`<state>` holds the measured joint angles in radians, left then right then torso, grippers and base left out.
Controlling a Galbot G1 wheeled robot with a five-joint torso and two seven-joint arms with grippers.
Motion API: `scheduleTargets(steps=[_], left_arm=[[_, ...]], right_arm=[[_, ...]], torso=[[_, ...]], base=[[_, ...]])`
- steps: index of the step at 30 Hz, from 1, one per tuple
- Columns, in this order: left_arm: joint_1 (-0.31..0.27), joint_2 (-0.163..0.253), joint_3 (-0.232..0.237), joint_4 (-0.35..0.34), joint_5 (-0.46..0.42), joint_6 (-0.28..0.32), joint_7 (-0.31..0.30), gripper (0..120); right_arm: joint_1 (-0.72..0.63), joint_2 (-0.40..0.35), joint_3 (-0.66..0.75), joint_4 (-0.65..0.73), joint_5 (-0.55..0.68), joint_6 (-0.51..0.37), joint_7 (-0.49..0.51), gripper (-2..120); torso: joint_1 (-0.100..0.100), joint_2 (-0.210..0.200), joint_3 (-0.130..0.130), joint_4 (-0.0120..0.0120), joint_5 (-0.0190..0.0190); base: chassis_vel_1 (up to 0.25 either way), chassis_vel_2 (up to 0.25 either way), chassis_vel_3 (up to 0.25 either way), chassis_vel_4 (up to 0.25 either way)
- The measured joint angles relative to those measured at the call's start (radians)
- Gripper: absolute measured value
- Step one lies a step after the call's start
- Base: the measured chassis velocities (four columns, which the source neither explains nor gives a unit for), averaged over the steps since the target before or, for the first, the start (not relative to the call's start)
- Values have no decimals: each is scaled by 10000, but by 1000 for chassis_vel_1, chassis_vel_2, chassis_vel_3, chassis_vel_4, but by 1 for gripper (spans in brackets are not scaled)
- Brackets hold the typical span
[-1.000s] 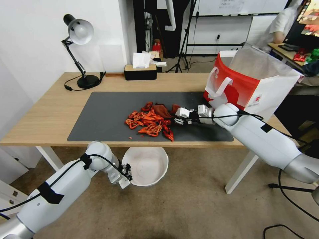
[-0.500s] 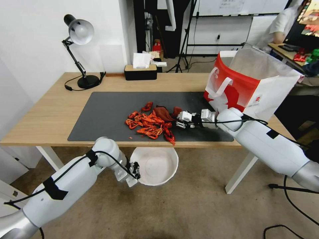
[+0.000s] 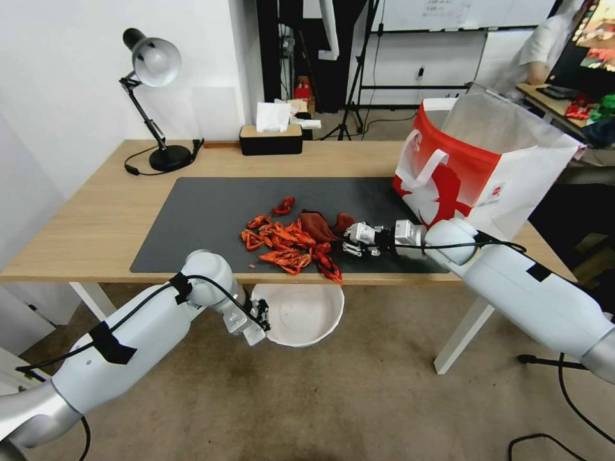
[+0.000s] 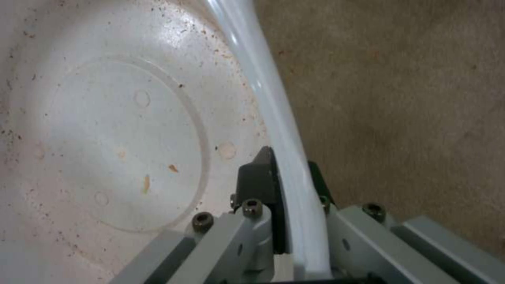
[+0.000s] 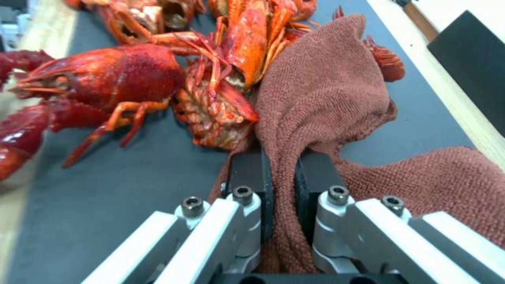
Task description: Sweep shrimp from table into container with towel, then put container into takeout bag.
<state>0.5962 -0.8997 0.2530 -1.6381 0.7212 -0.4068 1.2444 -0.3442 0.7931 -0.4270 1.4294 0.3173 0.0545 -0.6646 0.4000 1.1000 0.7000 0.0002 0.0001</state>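
A heap of red-orange shrimp [image 3: 288, 243] [image 5: 158, 79] lies on the dark mat near the front edge of the table [image 3: 83, 224]; one piece reaches over the mat's front border. My right gripper [image 3: 349, 242] [image 5: 281, 169] is shut on the rust-brown towel [image 3: 320, 225] [image 5: 321, 90], which presses against the heap's right side. Below the table edge, my left gripper [image 3: 261, 320] [image 4: 287, 177] is shut on the rim of the white container [image 3: 301, 314] [image 4: 121, 138], holding it under the heap. The red and white takeout bag [image 3: 474, 166] stands open at the table's right end.
A desk lamp [image 3: 150, 96] and a black tissue box [image 3: 270, 137] stand along the table's far edge. One stray shrimp piece [image 3: 282, 206] lies farther back on the mat. A white table leg [image 3: 464, 333] stands right of the container.
The right gripper has dragged the towel and shrimp nearer the table's front edge. The left gripper has lifted the container and moved it right, under that edge.
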Motion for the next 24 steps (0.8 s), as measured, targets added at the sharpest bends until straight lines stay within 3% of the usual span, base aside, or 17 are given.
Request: scheduleTargets(steps=[24], left_arm=[[97, 198, -22, -110, 4, 55, 49, 0]], right_arm=[[-1526, -901, 1138, 1726, 30, -505, -38, 6]], torso=[[0, -1, 1, -3, 0]], base=[[0, 0, 0, 0]])
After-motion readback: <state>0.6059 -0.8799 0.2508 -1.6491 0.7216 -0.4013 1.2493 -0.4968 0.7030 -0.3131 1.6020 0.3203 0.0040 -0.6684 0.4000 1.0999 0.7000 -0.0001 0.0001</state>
